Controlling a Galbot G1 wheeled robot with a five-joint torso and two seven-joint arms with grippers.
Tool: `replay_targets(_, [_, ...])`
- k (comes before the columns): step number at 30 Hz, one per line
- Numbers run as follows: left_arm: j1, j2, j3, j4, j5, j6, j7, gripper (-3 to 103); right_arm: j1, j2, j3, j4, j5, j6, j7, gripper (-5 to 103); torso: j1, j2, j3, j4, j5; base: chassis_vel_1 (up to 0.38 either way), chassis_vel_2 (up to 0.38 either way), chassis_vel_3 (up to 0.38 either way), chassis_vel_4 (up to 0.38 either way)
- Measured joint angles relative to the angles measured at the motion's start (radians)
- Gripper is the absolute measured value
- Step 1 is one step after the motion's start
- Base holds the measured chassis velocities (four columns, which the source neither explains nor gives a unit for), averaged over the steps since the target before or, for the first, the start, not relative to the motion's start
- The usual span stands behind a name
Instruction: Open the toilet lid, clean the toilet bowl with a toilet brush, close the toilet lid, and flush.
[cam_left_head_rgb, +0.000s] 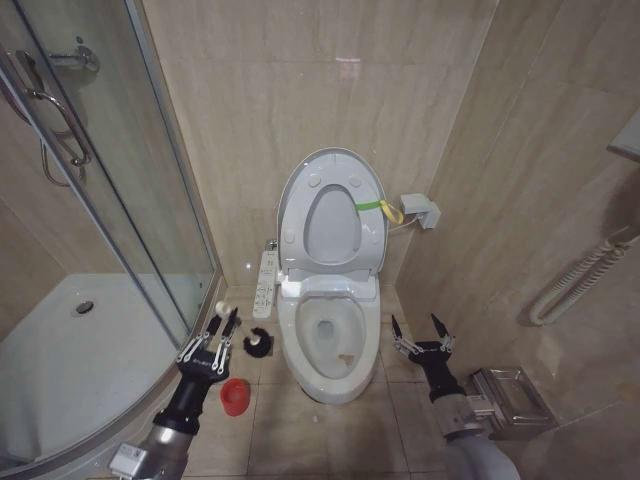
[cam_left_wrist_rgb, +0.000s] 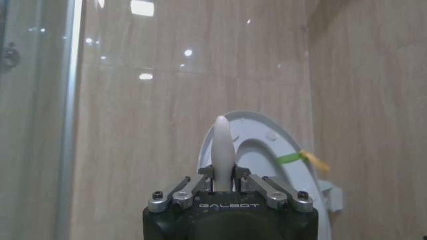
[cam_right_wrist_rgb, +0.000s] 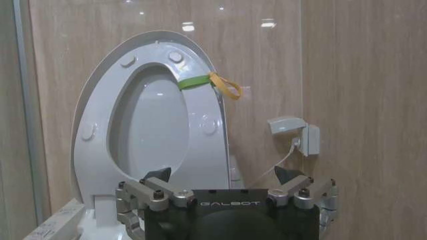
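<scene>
A: Starting at the left, what's by the curved glass shower door?

B: The left gripper, low beside the toilet, is clamped on the slim pale handle of the toilet brush. Its dark bristle head sticks out toward the white ceramic toilet bowl, just above the small round red holder on the floor. Held that way, I'd judge it's lifted clear, ready to swing over the rim.

A: And the middle?

B: The glossy white oval toilet lid stands upright against the wall, seat ring raised with it, yellow-green strap on its edge. So the bowl is open for scrubbing.

A: The right side?

B: The right gripper hovers beside the bowl, fingers spread wide, holding nothing, probably waiting its turn for the lid
</scene>
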Motion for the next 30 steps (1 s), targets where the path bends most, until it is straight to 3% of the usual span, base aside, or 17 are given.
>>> replay_targets(14, [-0.281, 0.127, 0.115, 0.212, -0.134, -0.014, 0.036, 19, 0.0, 0.0, 0.0, 0.0, 0.0, 0.0, 0.0, 100, 0.0, 0.0, 0.0, 0.0001, 0.0, 0.0, 0.0, 0.0, 0.0])
replay_targets(30, [-0.607, 0.117, 0.37, 0.488, -0.182, -0.05, 0.047, 19, 0.0, 0.0, 0.0, 0.0, 0.0, 0.0, 0.0, 100, 0.0, 0.0, 0.0, 0.0, 0.0002, 0.0, 0.0, 0.0, 0.0])
